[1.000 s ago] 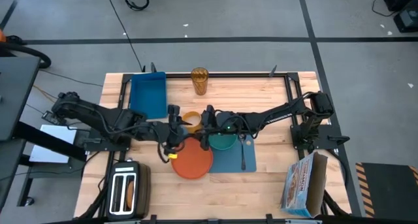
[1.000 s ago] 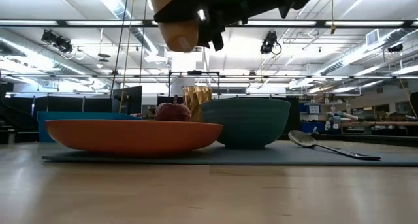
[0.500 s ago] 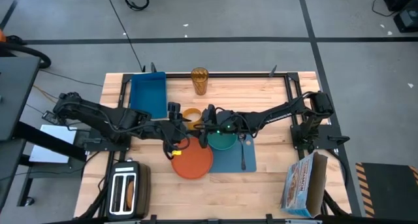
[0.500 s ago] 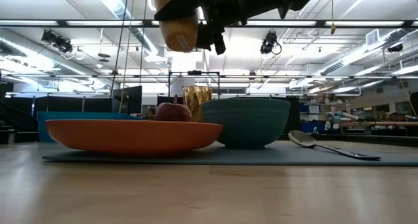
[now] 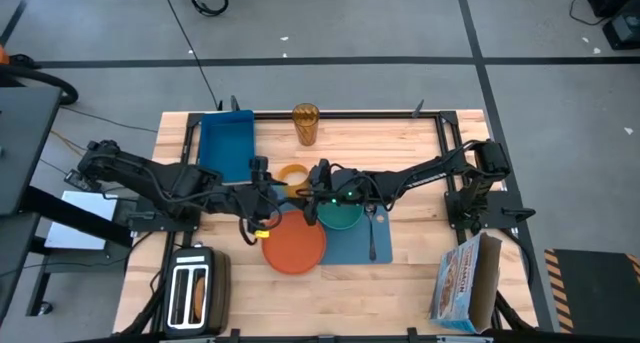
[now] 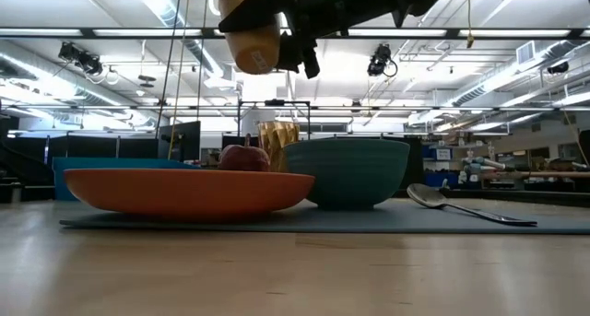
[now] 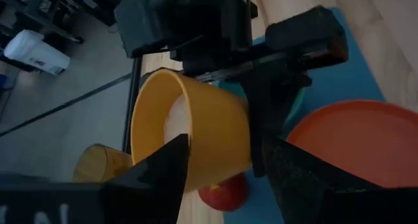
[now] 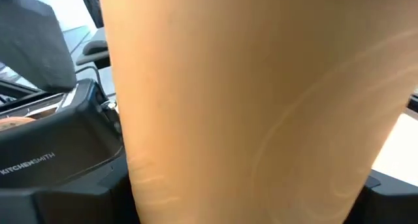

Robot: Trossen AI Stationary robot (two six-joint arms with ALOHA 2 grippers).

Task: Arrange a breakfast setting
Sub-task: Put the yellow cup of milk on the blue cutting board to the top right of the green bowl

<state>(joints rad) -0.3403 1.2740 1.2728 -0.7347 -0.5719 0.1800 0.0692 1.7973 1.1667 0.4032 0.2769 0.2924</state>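
The small orange cup (image 5: 291,179) is held in the air nearly upright, above the far left corner of the blue placemat (image 5: 356,249). My right gripper (image 5: 312,190) is shut on it. My left gripper (image 5: 266,199) is open just left of the cup, its fingertips on either side of the cup's near wall (image 7: 215,145) in the left wrist view; I cannot tell if they touch. The orange plate (image 5: 295,247), the teal bowl (image 5: 343,217) and the spoon (image 5: 372,235) rest on the placemat. The red apple (image 6: 243,157) sits behind the plate. The bread does not show plainly. My right gripper holds the orange cup by its outer wall, one finger (image 7: 277,87) lying across the wall near the base (image 7: 241,119); the other finger is hidden behind the cup. It comes level from the table's right. The cup is lifted clear and nearly upright, its mouth (image 7: 157,126) facing up.
A deep blue bin (image 5: 227,148) and an amber glass (image 5: 305,124) stand at the far side. The silver toaster (image 5: 195,294) is at the near left and a cereal box (image 5: 466,281) at the near right. Bare wood lies at the near middle.
My left gripper has drawn back a little toward the table's left edge, away from the cup. The cup has stayed in my right gripper, staying at about the same height.
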